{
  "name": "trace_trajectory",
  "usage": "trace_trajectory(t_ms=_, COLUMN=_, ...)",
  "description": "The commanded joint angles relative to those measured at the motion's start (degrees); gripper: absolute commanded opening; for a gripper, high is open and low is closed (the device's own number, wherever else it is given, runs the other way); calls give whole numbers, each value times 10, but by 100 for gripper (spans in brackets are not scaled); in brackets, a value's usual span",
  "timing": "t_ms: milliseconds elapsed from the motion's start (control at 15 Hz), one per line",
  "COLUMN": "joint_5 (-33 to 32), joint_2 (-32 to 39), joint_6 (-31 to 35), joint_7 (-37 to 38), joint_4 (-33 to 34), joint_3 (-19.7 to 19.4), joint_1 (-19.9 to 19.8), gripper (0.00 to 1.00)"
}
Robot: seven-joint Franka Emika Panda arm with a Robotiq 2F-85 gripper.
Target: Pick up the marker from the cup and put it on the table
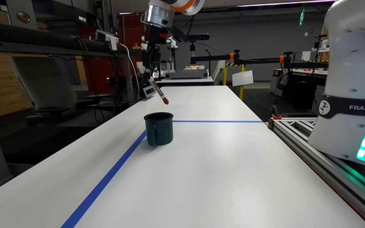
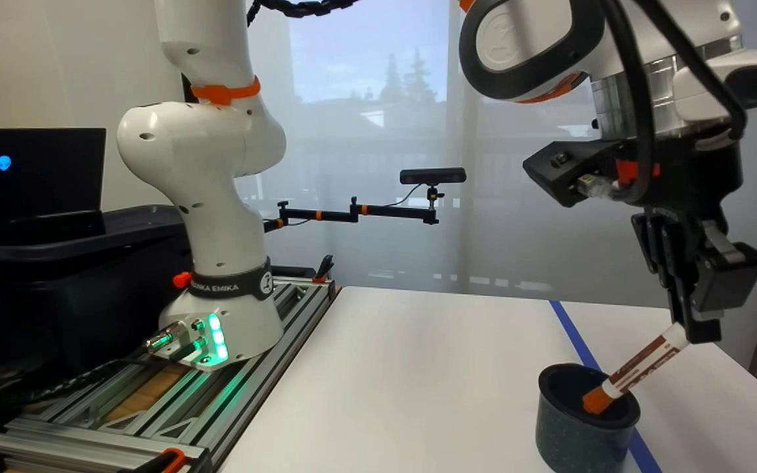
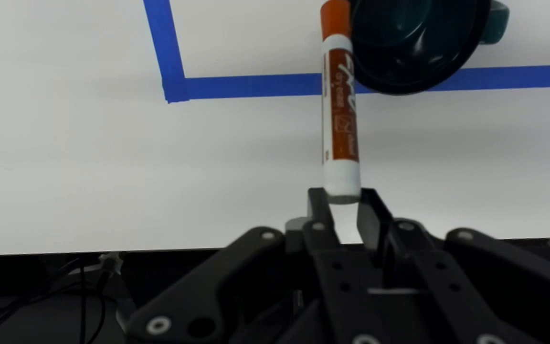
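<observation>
Left: white bench (image 2: 411, 381), placing not yet done. Next, speckled teal mug (image 2: 579, 443), upright, near blue tape (image 2: 574, 334). Then dry-erase marker (image 2: 641, 364), mid-air, tilted, orange cap lowest; cap overlaps mug mouth from here, yet shows just beside rim in wrist view, so I'd call pick done, maybe half of task. Far right: end effector (image 3: 343, 197), closed to marker's width, gripping white tail end. Remaining: lower, lay on bench, let go.
</observation>
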Motion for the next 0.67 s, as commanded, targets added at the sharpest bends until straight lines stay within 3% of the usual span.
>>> trace_trajectory(t_ms=0, joint_5=22, joint_2=4, joint_6=-20, joint_7=-9, joint_4=-14, joint_3=-17, joint_1=-7, gripper=5)
trace_trajectory(t_ms=600, joint_5=78, joint_2=97, joint_6=-34, joint_7=-49, joint_4=3, joint_3=-14, joint_1=-51, gripper=5)
